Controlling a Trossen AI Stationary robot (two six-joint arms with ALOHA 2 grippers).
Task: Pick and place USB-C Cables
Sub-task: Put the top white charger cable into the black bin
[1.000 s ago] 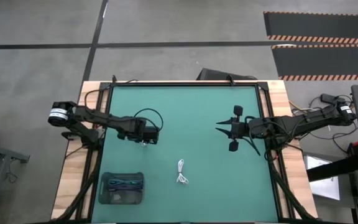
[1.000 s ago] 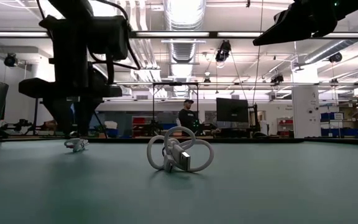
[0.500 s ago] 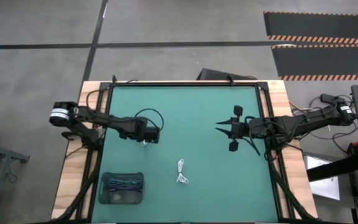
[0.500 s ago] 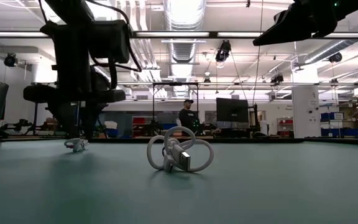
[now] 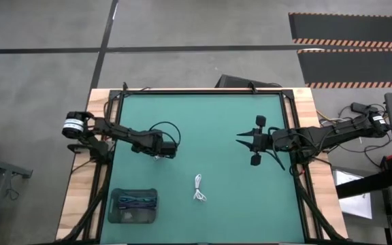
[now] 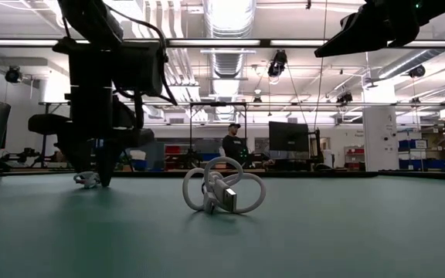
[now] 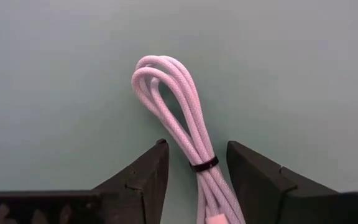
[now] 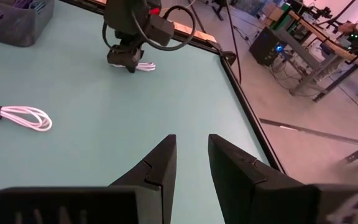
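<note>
left hand (image 7: pixel 193 171) now lower, wide open astride white cable (image 7: pixel 179 118) (ungripped)

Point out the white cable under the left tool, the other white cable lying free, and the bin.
White cable under left tool (image 7: pixel 185 124): left wrist view, on its looped strands.
Free white cable (image 6: pixel 222 188): low view, on the coil's middle.
Bin (image 5: pixel 133 216): high view, on its near wall.

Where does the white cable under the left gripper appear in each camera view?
High view: mostly hidden under the left gripper.
Low view: white cable at far left, on the mat.
Left wrist view: centre, between the open fingers.
Right wrist view: top centre.
Shared landmark: the left gripper.
</note>
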